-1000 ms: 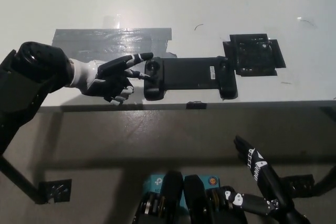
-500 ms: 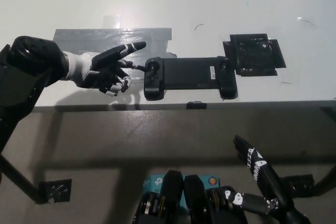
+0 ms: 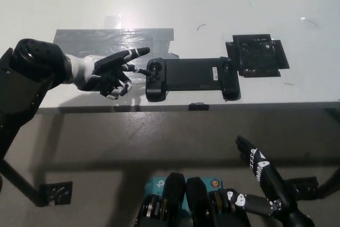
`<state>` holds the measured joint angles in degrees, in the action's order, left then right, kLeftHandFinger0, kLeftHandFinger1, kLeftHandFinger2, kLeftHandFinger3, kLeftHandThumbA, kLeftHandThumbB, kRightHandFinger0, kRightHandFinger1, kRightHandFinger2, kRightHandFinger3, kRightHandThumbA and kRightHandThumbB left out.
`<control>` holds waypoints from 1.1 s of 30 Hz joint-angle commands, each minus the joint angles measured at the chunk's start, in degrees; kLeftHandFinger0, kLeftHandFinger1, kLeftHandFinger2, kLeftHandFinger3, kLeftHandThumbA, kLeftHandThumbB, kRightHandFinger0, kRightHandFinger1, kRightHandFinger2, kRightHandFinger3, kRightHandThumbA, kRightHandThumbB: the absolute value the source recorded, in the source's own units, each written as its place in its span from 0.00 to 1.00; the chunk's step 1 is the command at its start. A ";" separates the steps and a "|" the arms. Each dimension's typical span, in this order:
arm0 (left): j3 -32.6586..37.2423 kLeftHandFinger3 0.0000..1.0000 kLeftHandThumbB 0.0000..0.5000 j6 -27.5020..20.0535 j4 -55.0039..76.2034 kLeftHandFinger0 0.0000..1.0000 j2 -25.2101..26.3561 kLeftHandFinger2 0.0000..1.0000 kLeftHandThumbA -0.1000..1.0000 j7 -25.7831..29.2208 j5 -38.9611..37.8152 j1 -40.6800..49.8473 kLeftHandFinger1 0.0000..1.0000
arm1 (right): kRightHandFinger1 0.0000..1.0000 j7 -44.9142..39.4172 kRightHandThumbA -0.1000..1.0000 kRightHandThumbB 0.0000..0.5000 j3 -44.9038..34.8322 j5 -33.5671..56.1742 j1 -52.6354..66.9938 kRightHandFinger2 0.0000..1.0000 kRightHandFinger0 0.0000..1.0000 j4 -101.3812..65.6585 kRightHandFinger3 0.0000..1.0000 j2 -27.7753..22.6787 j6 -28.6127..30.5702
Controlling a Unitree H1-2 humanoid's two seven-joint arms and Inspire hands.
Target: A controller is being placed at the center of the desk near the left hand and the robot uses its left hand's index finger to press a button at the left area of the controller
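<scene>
A black controller (image 3: 191, 77) lies flat across the middle of the white desk (image 3: 212, 3), close to the front edge. My left hand (image 3: 112, 70) is just to its left, forefinger stretched toward the controller's left grip, the other fingers curled under. The forefinger's tip (image 3: 143, 51) is at the left grip, close by its round button (image 3: 155, 66). The hand holds nothing. My right hand (image 3: 259, 169) rests low at the bottom right, below the desk, fingers stretched out and empty.
A strip of grey tape (image 3: 114, 40) is stuck to the desk behind my left hand. A black square pad (image 3: 257, 55) lies right of the controller. The desk's front edge (image 3: 191, 107) runs just under the controller, with floor below.
My left hand pulled back leftward off the controller's left grip, then crept slightly back toward it. The forefinger now reaches the left grip. Controller and right hand have not moved.
</scene>
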<state>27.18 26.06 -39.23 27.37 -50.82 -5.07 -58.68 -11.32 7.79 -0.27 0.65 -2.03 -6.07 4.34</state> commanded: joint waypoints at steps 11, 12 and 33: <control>-0.36 1.00 0.86 -0.62 -1.11 0.00 -1.08 0.18 1.00 -0.06 4.83 -2.85 0.00 | 1.00 -0.34 0.90 0.60 -0.38 0.33 -1.13 1.00 1.00 -2.14 1.00 -0.73 0.10; -0.46 1.00 0.87 -0.76 -1.74 0.00 -1.23 0.17 1.00 -0.30 4.79 -3.10 0.00 | 1.00 -0.33 0.90 0.60 -0.38 0.25 -1.13 1.00 1.00 -2.29 1.00 -0.79 -0.06; 2.33 1.00 0.96 -1.98 -2.41 0.00 -2.15 0.47 1.00 -0.36 9.69 -4.11 0.07 | 1.00 -0.26 0.91 0.61 -0.40 0.18 -2.33 1.00 1.00 -1.67 1.00 -0.62 0.06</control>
<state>27.55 24.50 -42.64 25.69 -51.03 0.14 -60.71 -11.30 7.60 -0.37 -0.12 -2.32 -6.41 4.22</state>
